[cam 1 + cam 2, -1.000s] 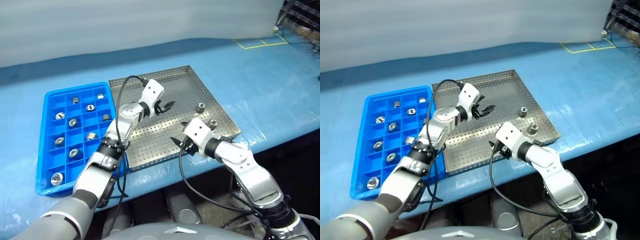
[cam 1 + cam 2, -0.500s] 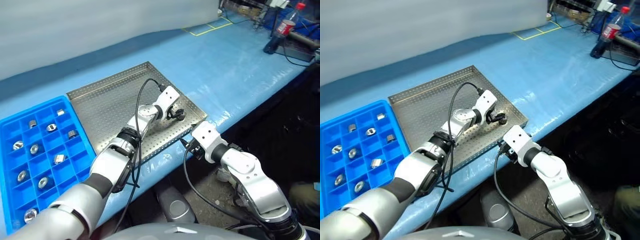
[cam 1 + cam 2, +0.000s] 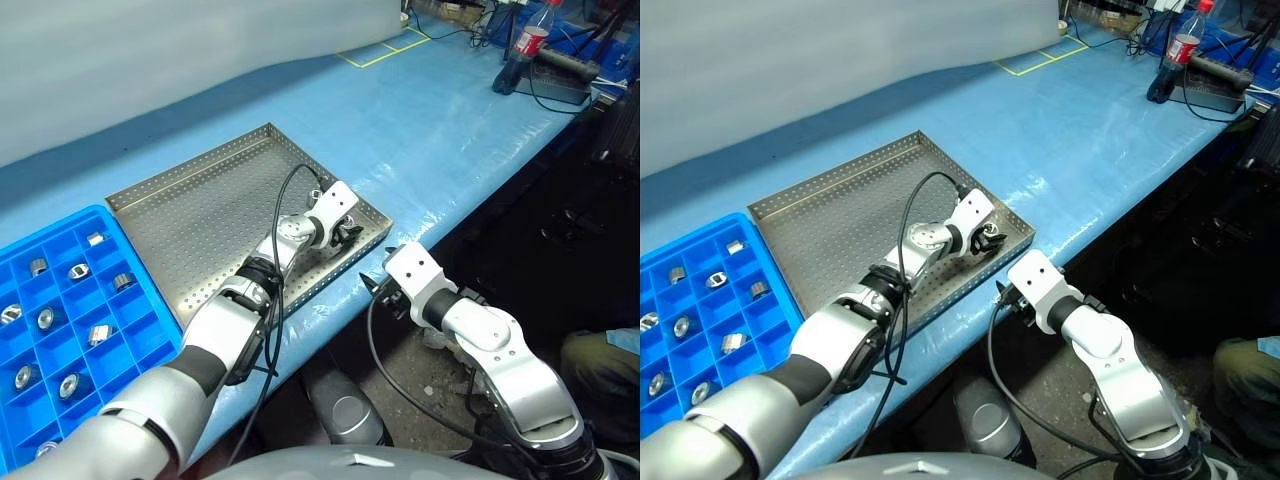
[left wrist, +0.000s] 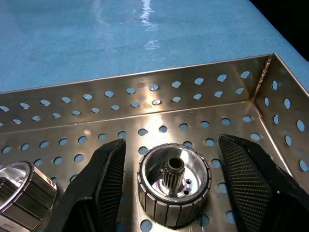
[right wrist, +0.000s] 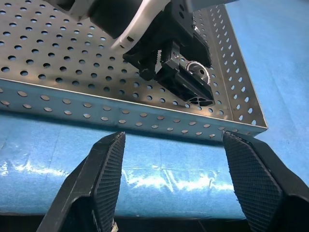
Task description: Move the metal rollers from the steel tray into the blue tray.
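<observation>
Fingers of the left gripper, apart over bare tray earlier, now flank a ribbed silver metal roller without touching it, near the corner of the perforated steel tray; a second roller sits beside. Right gripper gapes empty off the edge; blue compartment tray holds other rollers

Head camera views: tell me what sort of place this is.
Probably a factory or workshop bench: a perforated steel tray of metal rollers, a compartmented blue tray for sorting, and a blue-covered table.
</observation>
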Controlling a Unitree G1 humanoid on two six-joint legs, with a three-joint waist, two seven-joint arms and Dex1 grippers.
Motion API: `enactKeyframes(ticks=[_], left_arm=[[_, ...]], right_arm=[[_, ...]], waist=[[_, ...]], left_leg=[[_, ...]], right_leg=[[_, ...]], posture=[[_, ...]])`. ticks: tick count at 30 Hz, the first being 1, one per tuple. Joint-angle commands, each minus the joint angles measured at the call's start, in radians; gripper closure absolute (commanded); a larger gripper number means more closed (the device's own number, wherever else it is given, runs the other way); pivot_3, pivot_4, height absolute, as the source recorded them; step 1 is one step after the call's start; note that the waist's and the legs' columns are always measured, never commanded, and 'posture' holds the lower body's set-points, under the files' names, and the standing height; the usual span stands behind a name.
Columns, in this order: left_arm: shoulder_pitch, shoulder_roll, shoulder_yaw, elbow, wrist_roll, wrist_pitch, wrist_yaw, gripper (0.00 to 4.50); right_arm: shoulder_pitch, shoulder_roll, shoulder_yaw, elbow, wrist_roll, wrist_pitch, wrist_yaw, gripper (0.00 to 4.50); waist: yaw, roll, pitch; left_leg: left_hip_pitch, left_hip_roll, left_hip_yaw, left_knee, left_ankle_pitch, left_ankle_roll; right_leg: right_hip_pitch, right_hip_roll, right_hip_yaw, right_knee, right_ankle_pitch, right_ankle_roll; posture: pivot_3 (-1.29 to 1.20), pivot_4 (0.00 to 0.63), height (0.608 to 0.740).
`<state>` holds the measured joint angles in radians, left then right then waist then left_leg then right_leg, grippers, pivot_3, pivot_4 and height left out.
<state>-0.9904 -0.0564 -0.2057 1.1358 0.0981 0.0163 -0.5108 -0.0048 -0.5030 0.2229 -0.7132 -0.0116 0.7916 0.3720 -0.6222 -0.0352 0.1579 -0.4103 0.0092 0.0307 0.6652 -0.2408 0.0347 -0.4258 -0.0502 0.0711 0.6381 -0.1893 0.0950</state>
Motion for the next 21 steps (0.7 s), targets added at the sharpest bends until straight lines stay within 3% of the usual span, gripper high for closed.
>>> enactKeyframes(ticks=[1,2,10,12,16,21], left_arm=[[-0.008,-0.007,-0.001,-0.01,0.015,-0.008,0.001,2.36],[-0.006,-0.007,-0.001,-0.012,0.016,-0.008,-0.001,2.67],[-0.003,0.008,0.014,-0.042,0.006,-0.016,-0.015,2.79],[0.006,0.02,0.051,-0.123,-0.039,-0.012,-0.03,2.79],[0.087,0.075,0.102,-0.417,-0.136,0.12,-0.116,2.79],[0.357,0.272,0.12,-1.039,-0.183,0.419,-0.154,2.79]], right_arm=[[-0.004,0.005,-0.026,-0.03,-0.007,-0.015,-0.011,1.13],[-0.006,0.007,-0.027,-0.028,-0.006,-0.018,-0.012,1.13],[-0.024,0.012,-0.025,-0.008,-0.006,-0.033,-0.014,1.13],[-0.028,0.017,-0.025,0.002,0.002,-0.04,-0.009,1.13],[-0.042,0.045,-0.042,0.033,0.058,-0.059,0.028,1.13],[-0.096,0.053,-0.039,0.097,0.13,-0.095,0.112,1.13]], waist=[[0.0,0.0,0.0],[0.0,0.0,0.0],[0.001,0.0,0.0],[0.001,0.0,0.0],[0.003,-0.001,0.001],[0.006,0.0,0.001]], left_leg=[[0.0,0.0,0.0,0.0,0.0,0.0],[0.0,0.0,0.0,0.0,0.0,0.0],[0.0,-0.001,0.0,0.0,0.0,0.001],[0.001,-0.001,0.0,0.0,0.0,0.001],[0.0,-0.001,0.001,0.0,0.001,0.002],[0.004,-0.001,0.003,-0.002,0.001,0.002]], right_leg=[[0.0,0.0,0.0,0.0,0.0,0.0],[0.001,0.0,0.0,0.0,0.0,0.0],[0.002,-0.002,0.0,-0.001,0.0,0.001],[0.001,-0.002,0.0,-0.001,0.0,0.001],[0.001,-0.003,0.0,0.0,0.001,0.002],[0.002,-0.002,0.003,0.004,0.001,0.002]], posture=[[-0.6,0.15,0.74],[-0.6,0.15,0.74],[-0.58,0.15,0.74],[-0.57,0.15,0.74],[-0.54,0.15,0.74],[-0.43,0.15,0.74]])
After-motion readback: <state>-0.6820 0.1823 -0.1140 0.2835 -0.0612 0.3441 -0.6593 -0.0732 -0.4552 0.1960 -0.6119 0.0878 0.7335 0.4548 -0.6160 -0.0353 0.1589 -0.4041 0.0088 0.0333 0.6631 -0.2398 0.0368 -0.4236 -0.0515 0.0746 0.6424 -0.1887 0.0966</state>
